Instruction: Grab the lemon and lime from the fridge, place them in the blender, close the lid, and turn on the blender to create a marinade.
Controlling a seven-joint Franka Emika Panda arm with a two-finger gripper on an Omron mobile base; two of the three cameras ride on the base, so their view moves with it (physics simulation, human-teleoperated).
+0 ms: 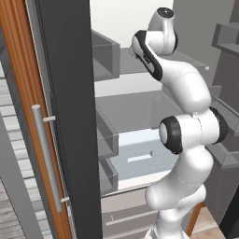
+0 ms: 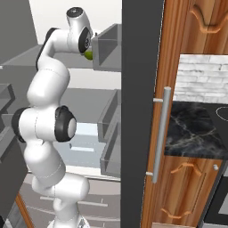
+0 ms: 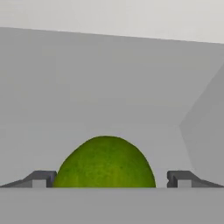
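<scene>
Dark finger tips of our gripper (image 3: 108, 179) stand wide apart with the lime (image 3: 105, 164) between them, not yet squeezed; it sits on a grey fridge shelf (image 3: 109, 87), straight ahead, so we close

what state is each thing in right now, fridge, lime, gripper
fridge: door open, white inside and grey shelves showing
lime: on a fridge shelf, between the gripper's fingertips, not yet gripped
gripper: open, a fingertip on either side of the lime with a gap on only one side
pale drawer: low in the fridge, looks closed
</scene>
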